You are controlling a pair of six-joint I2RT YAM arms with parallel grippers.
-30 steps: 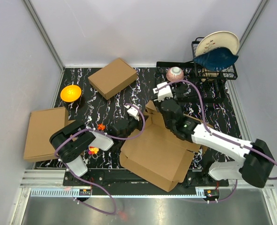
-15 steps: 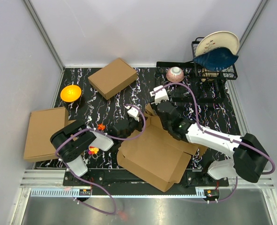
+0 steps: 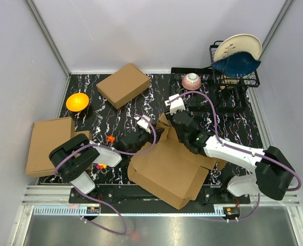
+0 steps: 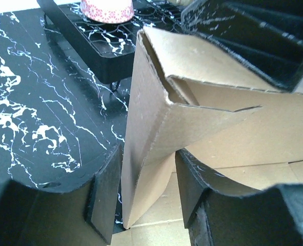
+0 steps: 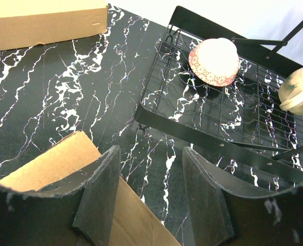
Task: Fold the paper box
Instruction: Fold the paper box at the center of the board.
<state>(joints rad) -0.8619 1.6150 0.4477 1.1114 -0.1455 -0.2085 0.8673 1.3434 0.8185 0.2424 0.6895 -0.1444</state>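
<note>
The paper box [image 3: 166, 169] lies half folded on the near middle of the table, a big brown cardboard piece with raised flaps. One folded corner flap [image 4: 151, 133] stands upright between the fingers [image 4: 106, 197] of my left gripper [image 4: 148, 205], which is open, with a gap beside the flap. From above, the left gripper [image 3: 150, 137] sits at the box's far-left corner. My right gripper [image 5: 148, 200] is open and empty, hovering over the box's far edge [image 5: 54, 164]; from above, the right gripper [image 3: 167, 122] sits just behind that corner.
A smaller brown box [image 3: 123, 85] lies at the back left and a tan slab [image 3: 48, 145] at the left edge. An orange bowl [image 3: 77, 101], a black wire rack [image 5: 218, 113] holding a pink cup [image 5: 214, 61], and a plate stand [image 3: 237, 61] are nearby.
My left gripper has opened off the corner flap and its arm has drawn slightly left. The right arm shifted left a second ago with the box, then held still.
</note>
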